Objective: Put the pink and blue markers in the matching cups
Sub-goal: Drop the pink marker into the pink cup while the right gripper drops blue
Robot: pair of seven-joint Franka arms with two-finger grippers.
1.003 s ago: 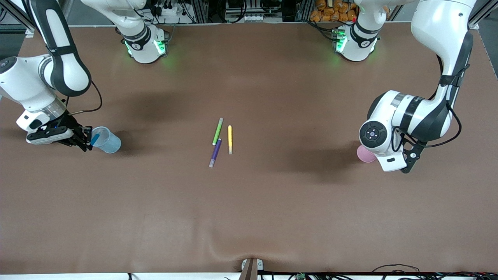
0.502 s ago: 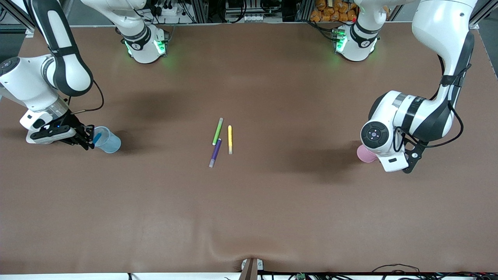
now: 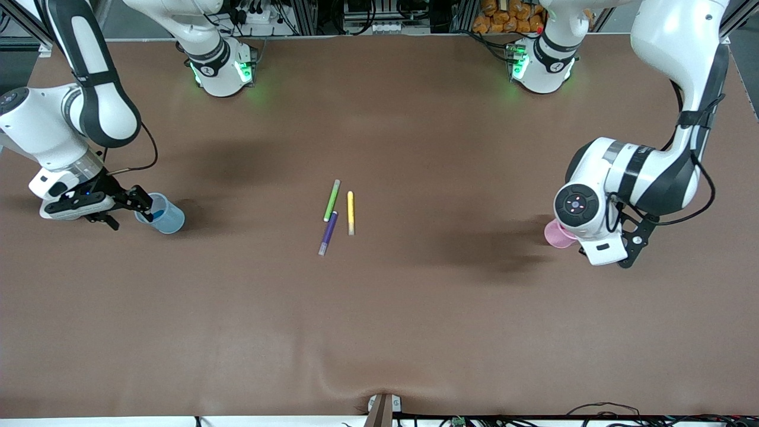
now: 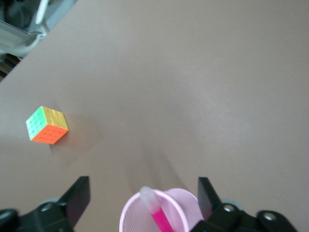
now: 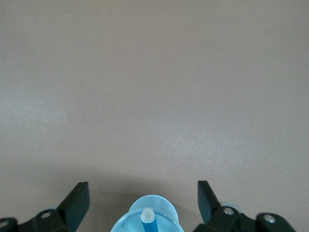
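Three loose pens lie in the middle of the brown table, well apart from both cups: the purple pen nearest the front camera, the yellow pen just beside it, and the green pen a little farther, its end close to the purple one's. Nothing stands between them and either cup. Toward the right arm's end of the table stands the pale blue cup, with the blue marker upright inside it, white end up. The right gripper hovers at that cup's rim with its fingers spread wide on either side, gripping nothing. Toward the left arm's end stands the pale pink cup, partly hidden in the front view by the left arm's wrist; the pink marker leans inside it, pale end up. The left gripper hangs over this cup, fingers also wide apart and empty. A multicoloured puzzle cube sits on the table near the pink cup, seen only from the left wrist.
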